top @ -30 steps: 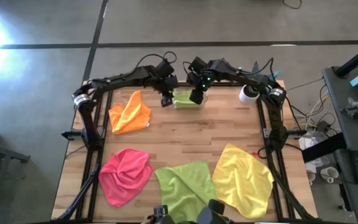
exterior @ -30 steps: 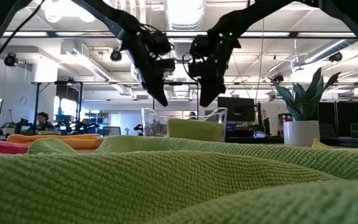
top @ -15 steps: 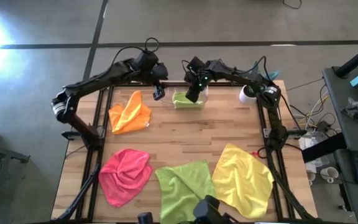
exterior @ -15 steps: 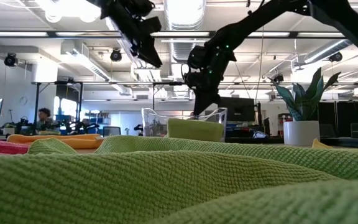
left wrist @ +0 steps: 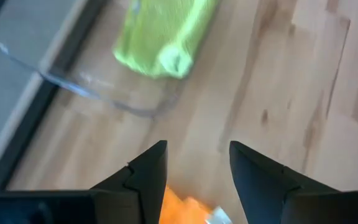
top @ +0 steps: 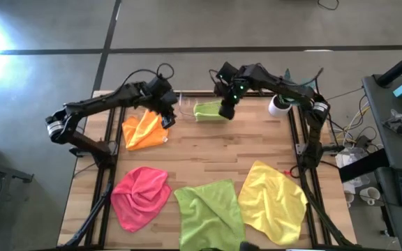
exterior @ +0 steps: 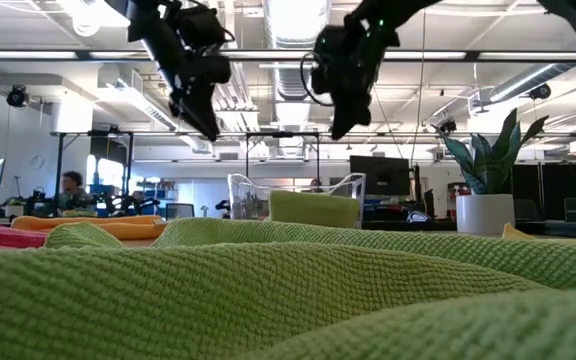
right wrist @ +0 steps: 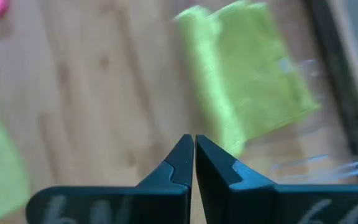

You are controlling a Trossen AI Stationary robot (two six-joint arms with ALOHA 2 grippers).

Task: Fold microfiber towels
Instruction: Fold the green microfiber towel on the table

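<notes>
Left arm: my left arm reaches in from the table's left edge, bent at the elbow, its wrist turned down.
Left gripper (top: 166,120): it hangs in the air over the far corner of the orange towel; my two fingers stand apart, and nothing is between them.
Orange towel (top: 145,127): it lies crumpled on the wooden table (top: 208,153), far left part.
Pink towel (top: 141,195): it lies bunched at the near left, well apart from both my grippers.
Flat green towel (top: 208,209): it lies spread at the near edge, between the pink one and the yellow one.
Clear bin (top: 187,104): it stands at the far edge of the table, between my two grippers.
Folded green towel (top: 208,110): it lies in the clear bin, as a small thick packet.
Right gripper (top: 226,111): it is raised above the right end of the folded green towel; my fingers are pressed together, and I see nothing between them.
Right arm: it comes from the far right corner, stretched along the far edge, wrist turned down.
Yellow towel (top: 274,201): it lies loosely spread at the near right.
White pot (top: 279,106): it stands at the far right, beside my right arm.
</notes>
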